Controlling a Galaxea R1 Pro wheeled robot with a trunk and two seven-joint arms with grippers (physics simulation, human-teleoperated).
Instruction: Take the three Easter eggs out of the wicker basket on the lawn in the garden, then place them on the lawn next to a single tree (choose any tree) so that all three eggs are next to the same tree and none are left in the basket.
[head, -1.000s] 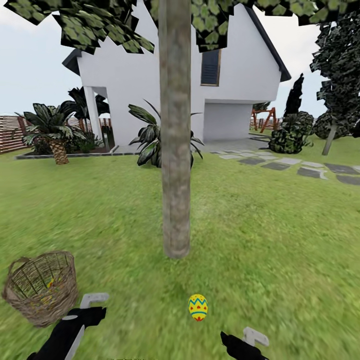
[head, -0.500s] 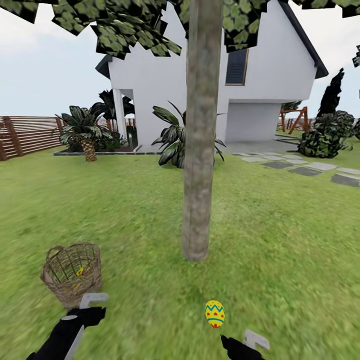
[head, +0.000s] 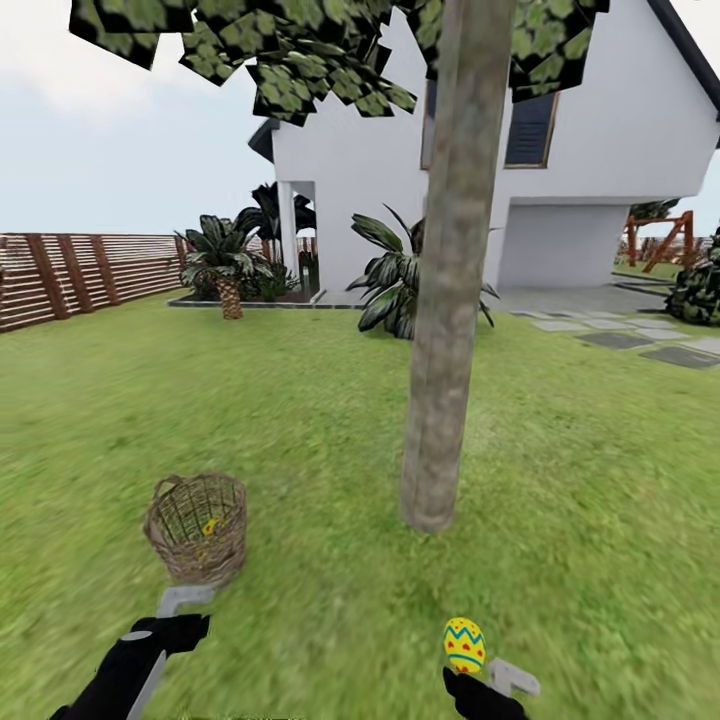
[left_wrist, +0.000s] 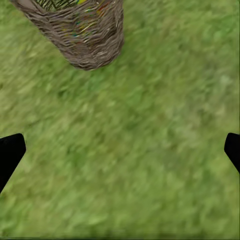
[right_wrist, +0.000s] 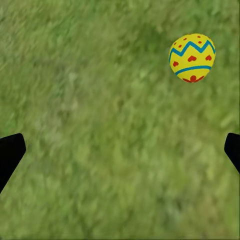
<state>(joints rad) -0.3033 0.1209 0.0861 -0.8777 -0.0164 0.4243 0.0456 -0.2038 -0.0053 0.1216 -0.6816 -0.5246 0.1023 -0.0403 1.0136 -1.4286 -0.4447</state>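
Just ahead of the left pincer, which was wide open and empty like the right pincer, stood the wicker basket holding egg colours, so descending through its mouth beside the handle seemed wisest.

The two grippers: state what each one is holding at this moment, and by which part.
Nothing is held. The left gripper and the right gripper are both open over bare lawn; one Easter egg lies free on the grass.
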